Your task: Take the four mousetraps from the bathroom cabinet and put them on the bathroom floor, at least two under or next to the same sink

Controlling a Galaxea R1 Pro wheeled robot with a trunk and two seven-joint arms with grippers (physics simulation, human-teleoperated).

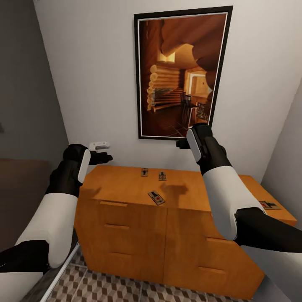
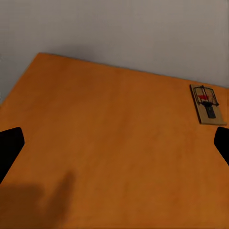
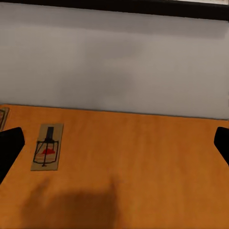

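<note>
The orange-brown cabinet (image 1: 126, 184) stands against the white wall, and several mousetraps lie on its flat top. Two mousetraps (image 1: 144, 172) (image 1: 162, 176) sit near the wall, one (image 1: 156, 197) lies nearer the front edge, and one (image 1: 269, 205) is at the far right end. My left gripper (image 1: 105, 158) hovers open above the top's left rear corner, with one mousetrap (image 2: 206, 104) ahead of it in the left wrist view. My right gripper (image 1: 182, 143) hangs open higher up, over the back of the top, and a mousetrap (image 3: 46, 147) lies below it. Neither gripper holds anything.
A dark-framed picture (image 1: 181, 73) hangs on the wall above the cabinet. A small white part (image 1: 99, 145) sticks out of my left gripper. Cube-patterned bathroom floor (image 1: 105, 289) shows in front of the drawers. A grey wall closes off the left side.
</note>
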